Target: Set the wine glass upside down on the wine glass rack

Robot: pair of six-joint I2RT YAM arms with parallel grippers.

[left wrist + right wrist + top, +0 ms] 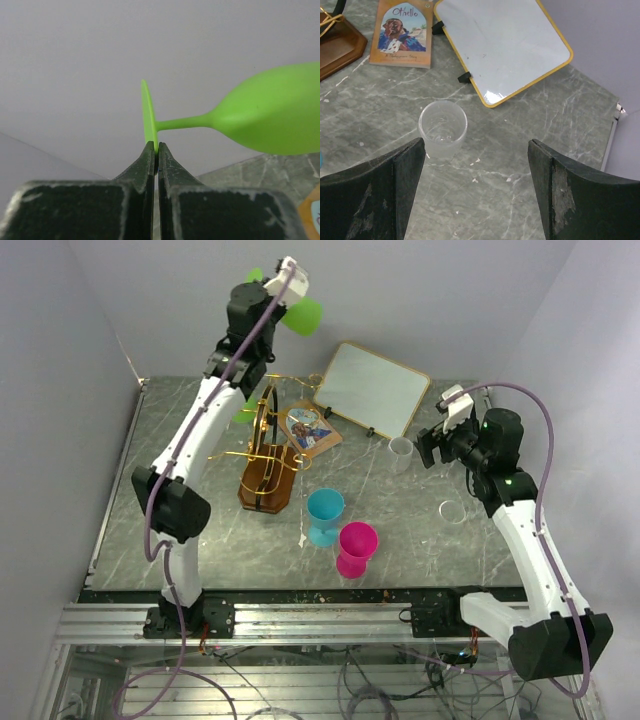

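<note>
L pincer (156, 149) is clamped tight on the foot rim of the green wine glass (272, 117), held up in the air above and behind the wine glass rack (268, 465), stem approx. level, bowl out sideways, clear of the rack. R pincer (476, 145) hangs wide w/ nothing in it, well right of the rack, over the desk (495, 192) by a clear cup (442, 127). Othello book (310, 428) lies just right of the rack, white board (372, 388) beyond that; teal cup (325, 515) & pink cup (357, 548) stand front-right of the rack.

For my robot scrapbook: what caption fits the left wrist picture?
Left gripper pinching the foot of the green wine glass, bowl pointing sideways.
</note>
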